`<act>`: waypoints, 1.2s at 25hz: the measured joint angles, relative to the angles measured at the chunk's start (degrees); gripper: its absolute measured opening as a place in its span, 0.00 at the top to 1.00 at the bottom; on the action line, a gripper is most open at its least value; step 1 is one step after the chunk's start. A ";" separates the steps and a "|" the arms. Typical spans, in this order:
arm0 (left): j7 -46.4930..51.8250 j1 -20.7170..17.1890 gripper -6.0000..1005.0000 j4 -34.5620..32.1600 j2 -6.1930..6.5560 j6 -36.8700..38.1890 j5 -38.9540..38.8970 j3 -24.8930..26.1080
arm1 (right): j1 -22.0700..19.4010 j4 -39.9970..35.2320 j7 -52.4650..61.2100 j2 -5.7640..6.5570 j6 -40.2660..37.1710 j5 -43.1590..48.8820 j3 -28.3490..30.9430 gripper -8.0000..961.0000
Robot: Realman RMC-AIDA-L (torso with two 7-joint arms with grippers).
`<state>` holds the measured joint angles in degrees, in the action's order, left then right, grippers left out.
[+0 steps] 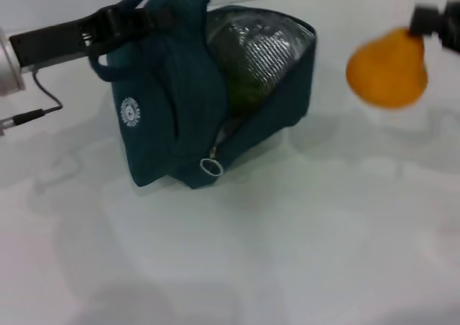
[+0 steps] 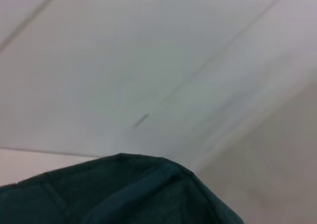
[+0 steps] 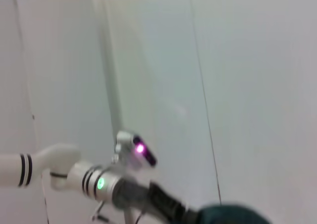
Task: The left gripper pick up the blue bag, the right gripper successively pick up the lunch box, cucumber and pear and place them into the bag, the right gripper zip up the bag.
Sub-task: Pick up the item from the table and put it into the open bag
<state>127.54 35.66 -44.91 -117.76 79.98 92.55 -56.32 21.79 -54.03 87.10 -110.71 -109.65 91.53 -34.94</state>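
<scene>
At the lower centre of the head view hangs the metal ring pull [image 1: 210, 167] of the blue bag [image 1: 172, 109], which stands open in the middle of the white table [image 1: 251, 253] with the cucumber [image 1: 248, 95] inside against the silver lining. Further back, at upper left, the left gripper [image 1: 136, 19] is closed on the bag's fabric, and at upper right the right gripper [image 1: 431, 23] holds the pear [image 1: 387, 70] by its top, in the air and well apart from the bag

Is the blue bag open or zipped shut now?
Open. The blue bag gapes, showing its silver lining and something green inside; its zipper pull hangs low.
</scene>
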 joint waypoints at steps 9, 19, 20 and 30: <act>4.96 1.37 0.93 -0.50 -0.34 2.38 0.19 -1.63 | 10.18 -0.04 1.12 0.67 4.48 -0.83 -0.15 0.96; 7.90 1.47 0.93 -0.38 -0.44 3.82 -0.38 -1.39 | 12.31 3.56 -2.98 0.05 12.51 1.10 -7.01 0.96; 8.23 1.53 0.93 -0.39 -0.44 4.04 -0.42 -1.33 | 12.36 4.16 -3.44 0.01 13.18 1.10 -7.88 0.96; 9.08 2.42 0.93 -0.10 -0.45 4.31 -0.56 -1.26 | 15.12 12.74 -8.61 -0.73 19.89 2.01 -14.36 0.96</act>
<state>136.62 38.08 -45.01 -118.21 84.29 91.98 -57.58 36.91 -41.29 78.49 -111.44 -89.76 93.54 -49.30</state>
